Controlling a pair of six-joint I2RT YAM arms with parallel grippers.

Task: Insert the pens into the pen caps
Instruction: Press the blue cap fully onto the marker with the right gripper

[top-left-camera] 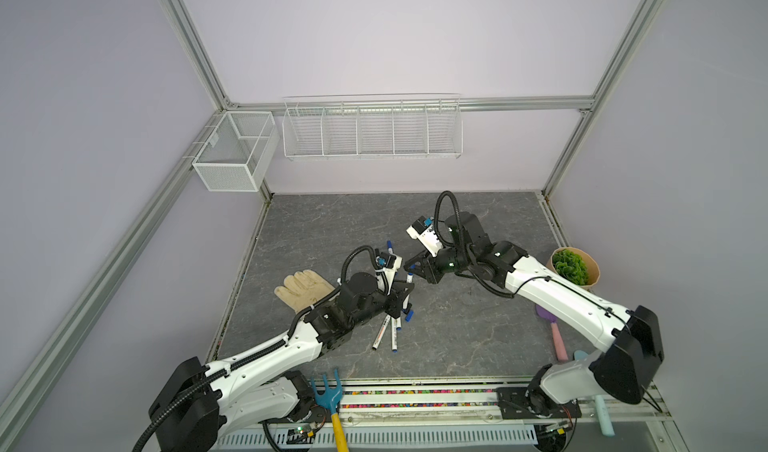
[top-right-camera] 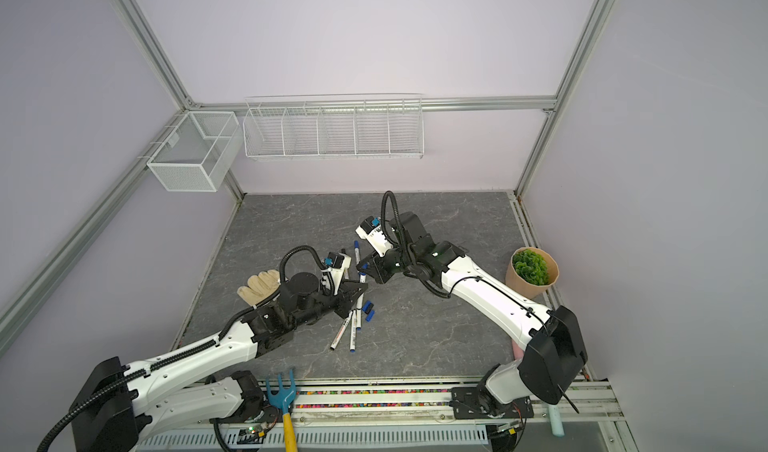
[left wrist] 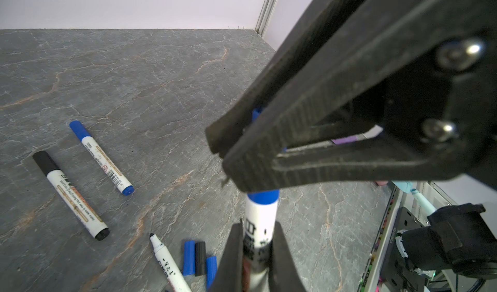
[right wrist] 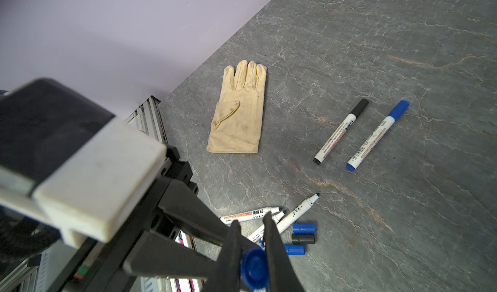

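Left gripper on smooth white pen; right gripper on stubby blue cap

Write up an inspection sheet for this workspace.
Surface: grey marbled tabletop, no spills seen.
Job's things: black-capped pen and blue-capped pen lie side by side; three uncapped pens heaped beside three loose caps; sixth pen held, blue cap at its tip.
Clutter: glove, garden fork, potted plant, trowel.
Tools: left tool shut on sixth pen; right tool shut on blue cap.
Cables: black conduit loops over each wrist.
Surroundings: wire rack, mesh box on the walls.
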